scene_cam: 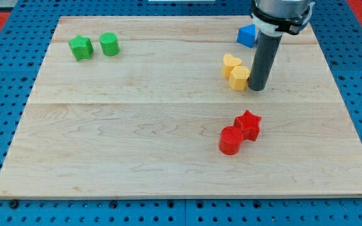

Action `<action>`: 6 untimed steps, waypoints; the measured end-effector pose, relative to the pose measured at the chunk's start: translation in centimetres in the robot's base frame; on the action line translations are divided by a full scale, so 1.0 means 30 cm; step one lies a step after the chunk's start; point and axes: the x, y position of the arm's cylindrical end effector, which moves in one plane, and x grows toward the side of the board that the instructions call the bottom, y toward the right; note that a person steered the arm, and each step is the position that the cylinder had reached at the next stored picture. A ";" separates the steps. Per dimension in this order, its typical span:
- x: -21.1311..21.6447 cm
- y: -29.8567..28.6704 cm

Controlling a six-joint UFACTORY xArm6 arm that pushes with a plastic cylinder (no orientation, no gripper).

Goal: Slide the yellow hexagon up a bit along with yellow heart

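Note:
The yellow hexagon (239, 78) lies on the wooden board toward the view's upper right. The yellow heart (231, 63) sits just above and slightly left of it, touching it. My tip (258, 88) is at the hexagon's right side, touching or almost touching it, level with its lower edge. The dark rod rises from there to the view's top.
A blue triangular block (247, 35) lies above the heart, partly behind the rod. A red star (248, 124) and a red cylinder (231, 140) sit together below. A green star (80, 47) and a green cylinder (109, 44) are at the upper left. The board's right edge (341, 94) is near.

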 end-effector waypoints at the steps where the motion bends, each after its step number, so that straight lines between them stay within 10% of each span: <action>1: 0.000 -0.004; 6: -0.148 -0.227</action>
